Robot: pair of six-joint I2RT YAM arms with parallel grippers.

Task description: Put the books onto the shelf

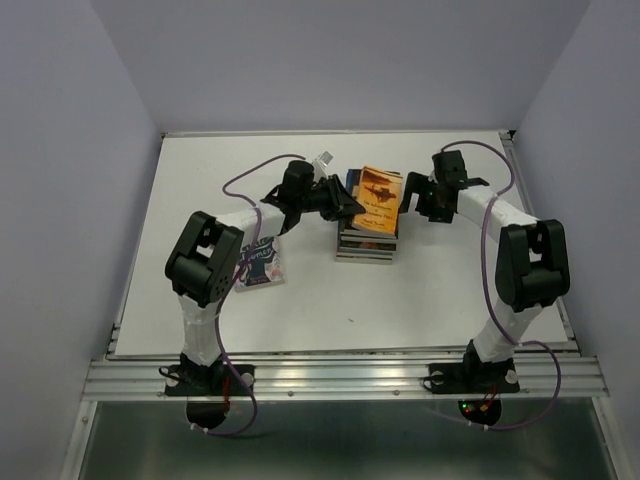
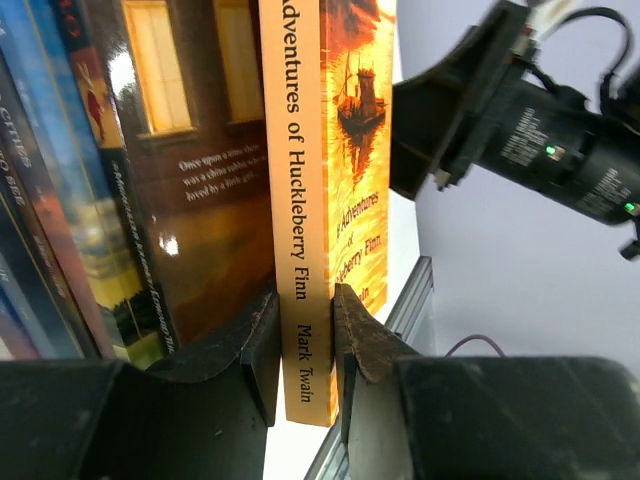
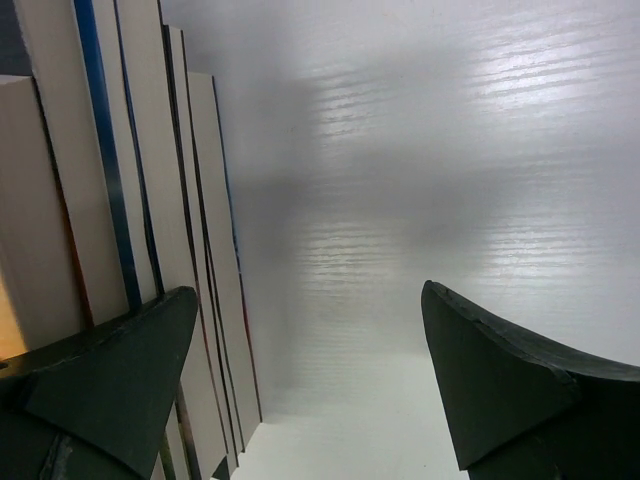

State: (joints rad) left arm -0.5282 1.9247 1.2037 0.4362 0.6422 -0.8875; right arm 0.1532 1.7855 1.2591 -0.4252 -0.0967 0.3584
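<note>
Left pincer (image 2: 305, 315) clenched on orange book (image 2: 295, 150) at its spine edge, at top of book stack (image 1: 365, 248). Right pincer (image 3: 308, 300) released, jaws wide, beside stack.

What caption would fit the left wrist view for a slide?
Left gripper shut on the orange Huckleberry Finn book, with other books beside it.

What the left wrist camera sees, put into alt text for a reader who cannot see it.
The left tool is shut on the spine of an orange paperback, Adventures of Huckleberry Finn by Mark Twain. To its left are a dark brown book and blue-spined books. The black right arm shows at the upper right.
</note>
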